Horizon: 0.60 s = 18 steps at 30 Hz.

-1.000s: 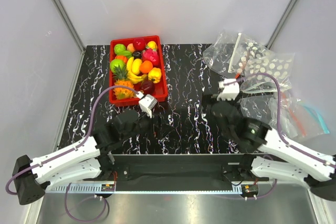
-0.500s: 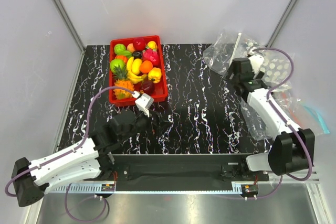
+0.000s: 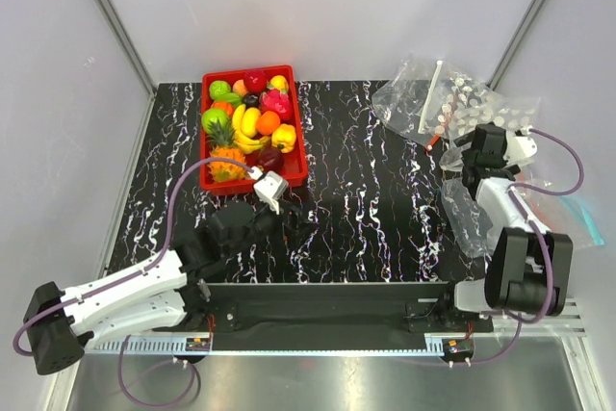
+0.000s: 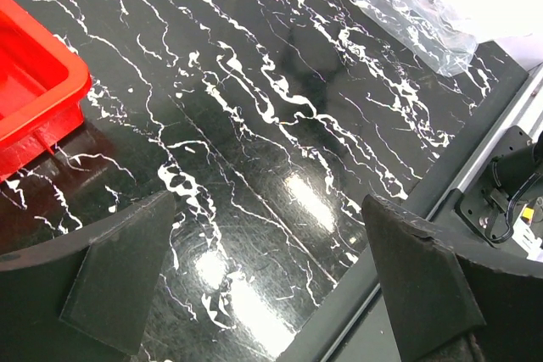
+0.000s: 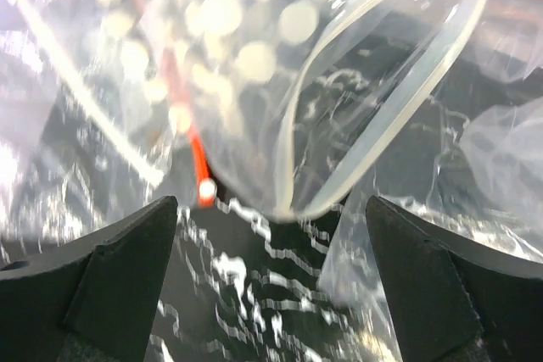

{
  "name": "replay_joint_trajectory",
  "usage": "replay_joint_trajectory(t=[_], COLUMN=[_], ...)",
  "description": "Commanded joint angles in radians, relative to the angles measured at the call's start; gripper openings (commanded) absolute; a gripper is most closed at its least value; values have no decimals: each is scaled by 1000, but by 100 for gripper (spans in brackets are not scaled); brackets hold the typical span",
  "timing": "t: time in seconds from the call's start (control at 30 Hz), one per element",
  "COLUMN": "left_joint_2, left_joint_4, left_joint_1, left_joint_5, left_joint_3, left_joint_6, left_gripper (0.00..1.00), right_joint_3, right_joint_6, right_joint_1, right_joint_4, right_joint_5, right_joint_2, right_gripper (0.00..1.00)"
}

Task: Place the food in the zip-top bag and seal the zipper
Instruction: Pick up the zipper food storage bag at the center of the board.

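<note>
The food lies in a red tray (image 3: pixel 301 172) at the back left, with the pineapple (image 3: pixel 223 157) and the yellow bell pepper (image 3: pixel 283 138) among it. The zip-top bag (image 3: pixel 486 115), clear with white dots, lies at the back right. It fills the blurred right wrist view (image 5: pixel 246 48), and its pale zipper (image 5: pixel 407 99) curves just ahead of my jaws. My right gripper (image 3: pixel 467 158) (image 5: pixel 271 294) is open and empty at the bag's near edge. My left gripper (image 3: pixel 294 220) (image 4: pixel 271 294) is open and empty over bare table near the tray's front right corner (image 4: pixel 38 99).
Plain clear bags lie around the dotted one, one with a red strip (image 5: pixel 195 154) and others at the table's right edge (image 3: pixel 553 214). One clear bag shows in the left wrist view (image 4: pixel 416 2). The table's front rail (image 4: pixel 475 150) is close to my left gripper.
My right arm has swung from the middle of the table back and right to the pile of bags, folding in on itself. My left arm has barely shifted.
</note>
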State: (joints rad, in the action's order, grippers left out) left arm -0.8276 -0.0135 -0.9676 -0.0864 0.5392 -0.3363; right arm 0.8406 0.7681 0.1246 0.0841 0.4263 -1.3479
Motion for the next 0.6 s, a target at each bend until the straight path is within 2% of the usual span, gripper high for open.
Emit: replay_joint_trajectory(t=[0.0, 0.07, 0.17, 0.2, 0.23, 0.27, 0.37, 0.47, 0.57], left_joint_2=[-10, -24, -51, -57, -64, -71, -73, -70, -73], left_joint_4=[-95, -109, -114, -112, -109, -106, -91, -75, -52], left_joint_1=[3, 3, 3, 3, 3, 4, 4, 4, 3], left_joint_5=[-12, -6, 5, 7, 8, 8, 5, -13, -26], left_joint_3=[-12, -12, -1, 5, 10, 13, 25, 38, 54], left_joint_6=[26, 25, 28, 31, 33, 36, 46, 62, 86], left_gripper=[99, 99, 99, 99, 99, 99, 99, 99, 99], right_joint_3=[-31, -11, 38, 40, 40, 44, 49, 43, 71], right_joint_6=[108, 105, 132, 134, 132, 93, 36, -58, -165], right_joint_1=[44, 56, 63, 64, 64, 64, 53, -6, -100], right_joint_4=[-200, -256, -239, -274, -294, -314, -326, -310, -233], right_joint_5=[34, 40, 71, 81, 80, 69, 19, 35, 40], right_joint_2=[-90, -143, -233, -261, -270, -275, -243, -154, -67], right_gripper=[100, 100, 100, 97, 89, 60, 29, 20, 16])
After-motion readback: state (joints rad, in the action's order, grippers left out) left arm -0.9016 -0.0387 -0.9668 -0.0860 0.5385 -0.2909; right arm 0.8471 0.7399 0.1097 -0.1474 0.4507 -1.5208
